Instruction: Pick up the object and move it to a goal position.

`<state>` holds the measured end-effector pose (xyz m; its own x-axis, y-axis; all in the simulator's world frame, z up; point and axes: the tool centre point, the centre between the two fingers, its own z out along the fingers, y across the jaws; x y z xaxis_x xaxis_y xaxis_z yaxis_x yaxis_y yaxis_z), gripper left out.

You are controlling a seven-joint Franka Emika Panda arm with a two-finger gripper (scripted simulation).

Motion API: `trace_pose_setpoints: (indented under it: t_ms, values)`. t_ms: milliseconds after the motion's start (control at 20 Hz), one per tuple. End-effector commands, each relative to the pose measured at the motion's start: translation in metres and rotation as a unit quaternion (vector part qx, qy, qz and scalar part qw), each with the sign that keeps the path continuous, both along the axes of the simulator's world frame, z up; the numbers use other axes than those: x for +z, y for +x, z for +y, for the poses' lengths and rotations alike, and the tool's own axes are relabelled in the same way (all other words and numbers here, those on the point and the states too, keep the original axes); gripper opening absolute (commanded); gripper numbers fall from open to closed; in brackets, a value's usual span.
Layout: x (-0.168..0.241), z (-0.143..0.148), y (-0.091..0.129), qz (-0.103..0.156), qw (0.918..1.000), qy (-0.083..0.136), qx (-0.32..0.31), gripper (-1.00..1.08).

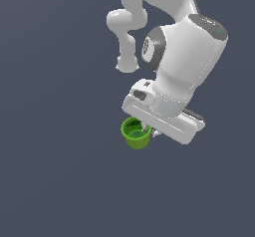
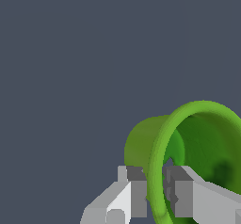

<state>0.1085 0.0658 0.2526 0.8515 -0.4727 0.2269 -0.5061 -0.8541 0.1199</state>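
Green cup (image 1: 135,133) hung under the arm's white hand, at the exterior view's left end of it, mouth facing the camera and darker inside. Tool (image 2: 155,192) pinched the cup's rim wall: one finger (image 2: 134,190) outside, the other (image 2: 181,192) inside the mouth. White arm (image 1: 184,57) rose above the cup. Plain dark grey background all round; no support surface discernible.
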Motion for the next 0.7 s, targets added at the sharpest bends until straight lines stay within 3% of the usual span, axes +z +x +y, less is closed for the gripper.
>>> trace_pose_setpoints:
  t_ms: [0,650]
  values:
    - [0.027,-0.005,-0.002,-0.002,0.9996,0.0,0.027,-1.0]
    - [0.139,-0.029,-0.005,-0.008,0.9897,0.003,0.143,-1.0]
